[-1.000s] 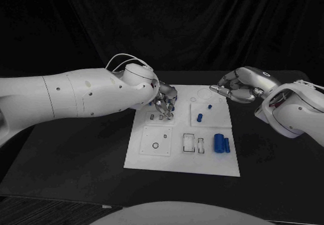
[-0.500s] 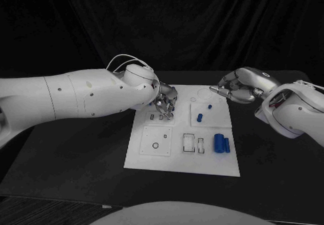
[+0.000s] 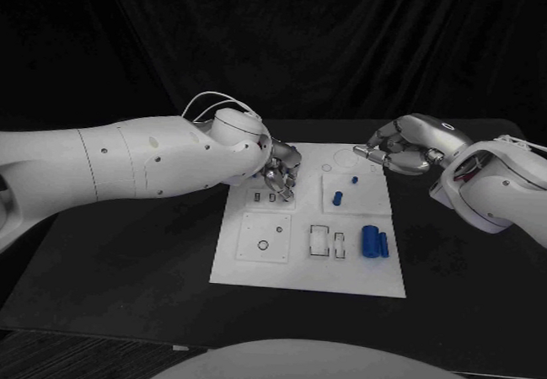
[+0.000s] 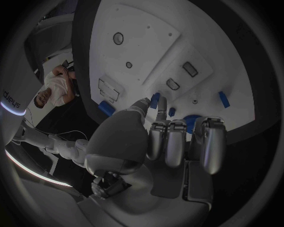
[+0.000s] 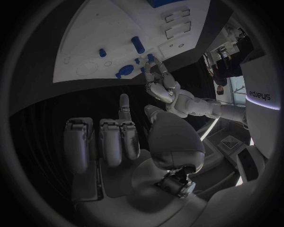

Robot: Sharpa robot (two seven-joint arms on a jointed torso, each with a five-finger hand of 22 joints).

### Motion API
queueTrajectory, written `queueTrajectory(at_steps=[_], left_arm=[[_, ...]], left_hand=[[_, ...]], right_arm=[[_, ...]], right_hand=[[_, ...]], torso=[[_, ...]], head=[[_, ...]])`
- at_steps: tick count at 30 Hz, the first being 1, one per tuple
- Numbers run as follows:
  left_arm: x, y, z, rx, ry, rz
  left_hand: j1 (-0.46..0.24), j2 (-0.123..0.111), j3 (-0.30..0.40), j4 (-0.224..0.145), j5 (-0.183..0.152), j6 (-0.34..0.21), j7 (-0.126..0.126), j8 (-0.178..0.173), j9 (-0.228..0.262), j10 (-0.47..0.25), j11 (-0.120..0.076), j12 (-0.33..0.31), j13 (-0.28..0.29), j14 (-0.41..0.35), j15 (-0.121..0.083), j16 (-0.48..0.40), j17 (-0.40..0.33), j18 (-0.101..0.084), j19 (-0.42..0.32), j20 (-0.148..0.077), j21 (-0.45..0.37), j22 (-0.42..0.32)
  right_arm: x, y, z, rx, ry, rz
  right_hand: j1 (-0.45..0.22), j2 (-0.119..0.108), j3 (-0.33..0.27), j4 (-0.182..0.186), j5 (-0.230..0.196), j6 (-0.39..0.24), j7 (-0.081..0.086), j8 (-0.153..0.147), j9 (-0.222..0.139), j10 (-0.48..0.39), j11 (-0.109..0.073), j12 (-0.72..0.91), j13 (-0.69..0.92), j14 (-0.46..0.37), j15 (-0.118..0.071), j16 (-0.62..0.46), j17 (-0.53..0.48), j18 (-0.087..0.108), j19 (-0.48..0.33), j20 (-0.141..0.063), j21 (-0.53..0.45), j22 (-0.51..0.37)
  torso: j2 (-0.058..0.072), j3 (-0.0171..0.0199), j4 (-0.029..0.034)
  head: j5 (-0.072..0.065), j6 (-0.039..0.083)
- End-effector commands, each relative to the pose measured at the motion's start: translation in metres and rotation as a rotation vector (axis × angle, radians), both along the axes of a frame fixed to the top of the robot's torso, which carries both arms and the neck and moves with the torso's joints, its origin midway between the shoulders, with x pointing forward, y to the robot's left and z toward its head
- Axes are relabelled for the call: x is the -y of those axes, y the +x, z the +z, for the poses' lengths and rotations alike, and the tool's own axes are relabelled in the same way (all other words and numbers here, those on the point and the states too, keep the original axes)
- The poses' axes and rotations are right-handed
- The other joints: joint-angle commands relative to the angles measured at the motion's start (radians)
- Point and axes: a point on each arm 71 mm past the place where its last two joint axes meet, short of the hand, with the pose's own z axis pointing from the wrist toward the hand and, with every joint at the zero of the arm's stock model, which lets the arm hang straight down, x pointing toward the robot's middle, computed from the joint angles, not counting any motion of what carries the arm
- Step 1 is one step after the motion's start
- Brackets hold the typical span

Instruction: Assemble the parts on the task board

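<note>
Left hand (image 3: 278, 174) pinches a small blue part (image 4: 155, 100) over the task board (image 3: 309, 271); right hand (image 3: 392, 148) curled empty near board's far right corner.

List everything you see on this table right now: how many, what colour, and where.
table: one, black, under everything.
task board: one, white, mid-table.
thick part: one, blue, lying on the board's right side.
thin part: one, blue, beside the thick part.
peg parts: two, blue, far right quarter of the board.
held part: one, blue, at the left hand's fingertips.
left hand: silver, over the board's far left.
right hand: silver, curled, empty, at the board's far right corner.
</note>
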Motion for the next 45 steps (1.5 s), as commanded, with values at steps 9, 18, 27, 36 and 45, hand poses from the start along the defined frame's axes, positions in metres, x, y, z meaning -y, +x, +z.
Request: queueTrajectory(at_steps=[9,18,27,36,45], left_arm=[[0.003,-0.002,-0.002,-0.020,0.004,-0.017],[0.001,-0.001,-0.002,-0.006,0.000,-0.003],[-0.011,0.000,0.001,0.047,-0.026,0.062],[-0.029,-0.002,0.001,-0.045,-0.112,0.226],[-0.044,-0.006,0.002,-0.177,-0.172,0.361]], left_hand=[[0.056,0.001,0.091,-0.063,0.059,0.029,-0.015,0.009,0.027,0.106,-0.018,0.003,0.263,0.106,-0.018,0.003,0.264,0.009,0.049,-0.018,-0.004,0.225],[0.057,-0.002,0.114,-0.076,0.067,0.035,-0.019,0.016,0.039,0.106,-0.022,0.003,0.263,0.106,-0.022,0.003,0.264,0.009,0.052,-0.021,0.000,0.227],[0.071,-0.020,0.207,-0.150,0.070,0.043,-0.020,0.047,0.087,0.106,-0.026,0.003,0.263,0.106,-0.028,0.003,0.264,0.007,0.059,-0.030,0.004,0.231],[0.063,-0.028,0.246,-0.172,0.069,0.049,-0.017,0.058,0.102,0.106,-0.024,0.003,0.263,0.106,-0.027,0.003,0.264,0.007,0.060,-0.029,0.004,0.231],[0.054,-0.031,0.266,-0.180,0.081,0.050,-0.016,0.063,0.109,0.106,-0.024,0.003,0.263,0.106,-0.027,0.003,0.264,0.007,0.059,-0.029,0.002,0.231]], right_arm=[[0.001,0.000,-0.002,-0.015,-0.009,-0.015],[0.001,0.001,-0.002,-0.018,-0.011,-0.016],[0.002,0.000,-0.003,-0.019,-0.011,-0.020],[0.003,0.001,-0.003,-0.026,-0.015,-0.027],[0.003,0.001,-0.004,-0.033,-0.021,-0.032]], right_hand=[[-0.002,0.010,0.006,0.000,0.006,0.011,-0.002,0.010,0.004,0.104,0.005,0.003,0.263,0.105,0.005,0.003,0.264,-0.007,0.086,0.005,-0.012,0.251],[-0.002,0.011,0.007,0.000,0.006,0.012,-0.003,0.014,0.006,0.104,0.005,0.003,0.263,0.105,0.005,0.003,0.264,-0.004,0.081,0.005,-0.020,0.248],[-0.002,0.012,0.009,0.000,0.006,0.012,-0.003,0.017,0.009,0.104,0.005,0.003,0.263,0.105,0.005,0.003,0.264,-0.002,0.075,0.005,-0.029,0.245],[-0.002,0.013,0.010,0.000,0.005,0.010,-0.003,0.019,0.011,0.104,0.004,0.003,0.263,0.105,0.005,0.003,0.264,0.000,0.073,0.005,-0.034,0.243],[0.000,0.015,0.012,-0.001,0.006,0.008,-0.003,0.022,0.014,0.104,0.004,0.003,0.263,0.103,0.004,0.000,0.258,0.001,0.070,0.005,-0.038,0.241]], torso=[[0.000,-0.0001,0.0003],[0.000,-0.0001,0.0001],[0.000,-0.0001,0.0001],[0.000,0.0002,0.0000],[0.000,0.0005,0.0002]], head=[[0.000,0.000],[0.003,0.000],[0.003,0.000],[0.007,0.000],[0.011,0.000]])
